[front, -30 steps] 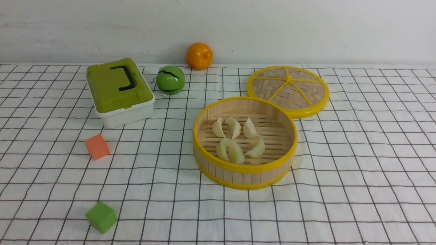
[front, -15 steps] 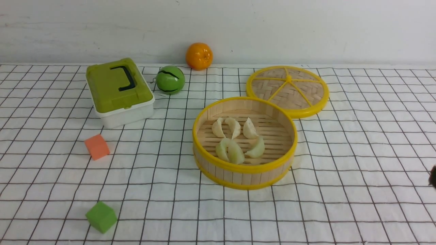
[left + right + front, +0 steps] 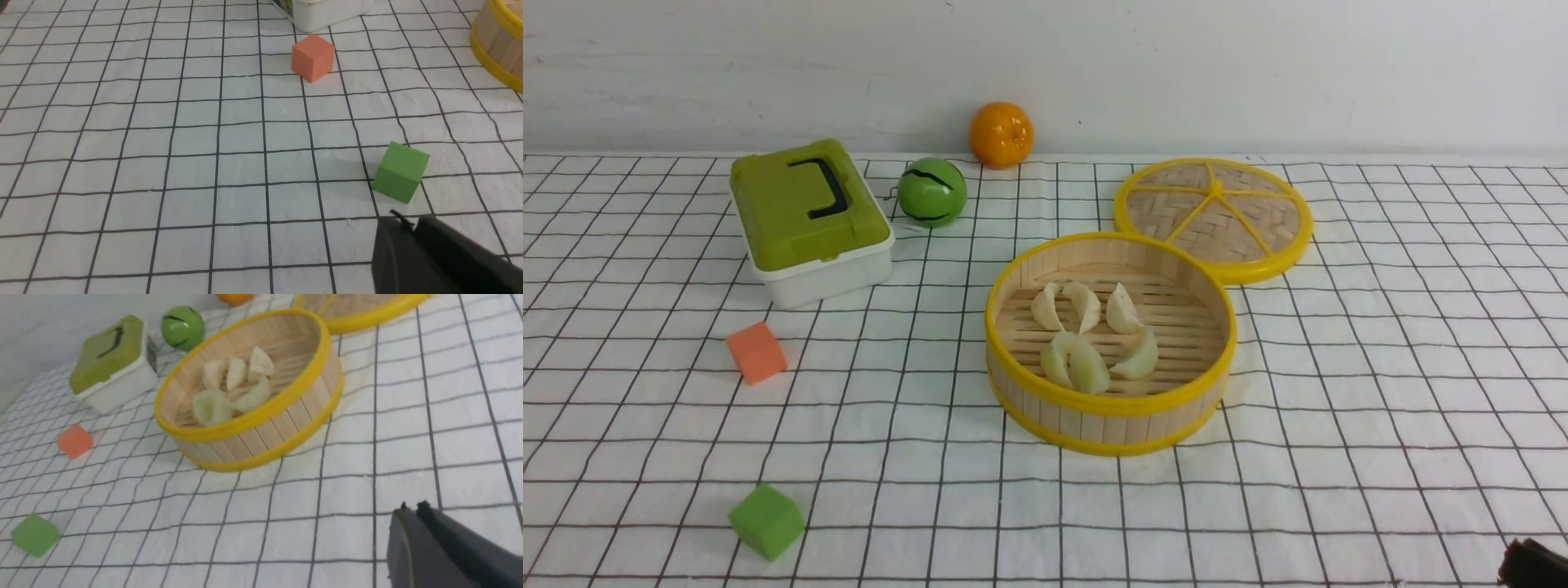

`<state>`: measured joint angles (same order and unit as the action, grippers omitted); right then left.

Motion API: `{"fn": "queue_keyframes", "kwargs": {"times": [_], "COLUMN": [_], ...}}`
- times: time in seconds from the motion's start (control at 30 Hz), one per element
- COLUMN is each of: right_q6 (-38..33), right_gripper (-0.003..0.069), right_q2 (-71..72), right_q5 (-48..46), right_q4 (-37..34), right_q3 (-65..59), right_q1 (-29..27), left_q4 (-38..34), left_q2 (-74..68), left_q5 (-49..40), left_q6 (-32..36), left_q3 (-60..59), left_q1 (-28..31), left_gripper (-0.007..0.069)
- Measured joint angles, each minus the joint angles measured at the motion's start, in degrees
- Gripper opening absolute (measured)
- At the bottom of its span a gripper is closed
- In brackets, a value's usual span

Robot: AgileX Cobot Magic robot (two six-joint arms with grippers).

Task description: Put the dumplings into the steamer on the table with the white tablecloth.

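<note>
The steamer (image 3: 1111,406), a round bamboo basket with yellow rims, stands mid-table on the white tablecloth (image 3: 1339,408). Several dumplings (image 3: 1094,335), cream-white and pale green, lie together on its slatted floor. They also show in the right wrist view as dumplings (image 3: 233,388) inside the steamer (image 3: 261,437). My right gripper (image 3: 412,506) is shut and empty, well to the near right of the basket. Only its dark tip (image 3: 1531,563) shows in the front view's bottom right corner. My left gripper (image 3: 402,218) is shut on nothing, just short of a green cube (image 3: 400,171); the front view does not show it.
The flat woven lid (image 3: 1213,216) lies behind the steamer to the right. A green-lidded white box (image 3: 805,216), a green ball (image 3: 931,192) and an orange (image 3: 1001,133) sit at the back left. An orange cube (image 3: 756,351) and the green cube (image 3: 765,520) lie at the near left.
The right gripper's tip came into view at the right edge, then dropped to the bottom right corner. The steamer and dumplings have not moved.
</note>
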<state>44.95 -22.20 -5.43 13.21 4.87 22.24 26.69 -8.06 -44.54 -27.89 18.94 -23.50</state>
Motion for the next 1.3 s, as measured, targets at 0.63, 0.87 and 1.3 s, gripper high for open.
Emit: {"fn": "queue_keyframes", "kwargs": {"times": [0.63, 0.87, 1.3], "right_q6": [-51.18, -58.06, -45.72], "right_gripper": [0.0038, 0.0049, 0.0065], "right_q2": [22.82, 22.82, 22.82], "right_q5": [-7.64, -14.01, -16.69], "right_q4": [-21.67, -22.04, -14.85], "right_q3": [-6.42, -6.42, -5.96], "right_q1": [-21.33, -21.33, -19.82], "left_q4": [0.0, 0.0, 0.0], "left_q2": [0.0, 0.0, 0.0], "left_q5": [0.02, 0.02, 0.02], "left_q6": [0.0, -0.05, -0.05], "left_q3": [0.0, 0.0, 0.0], "left_q1": [0.0, 0.0, 0.0], "left_gripper": [0.0076, 0.0084, 0.0099]}}
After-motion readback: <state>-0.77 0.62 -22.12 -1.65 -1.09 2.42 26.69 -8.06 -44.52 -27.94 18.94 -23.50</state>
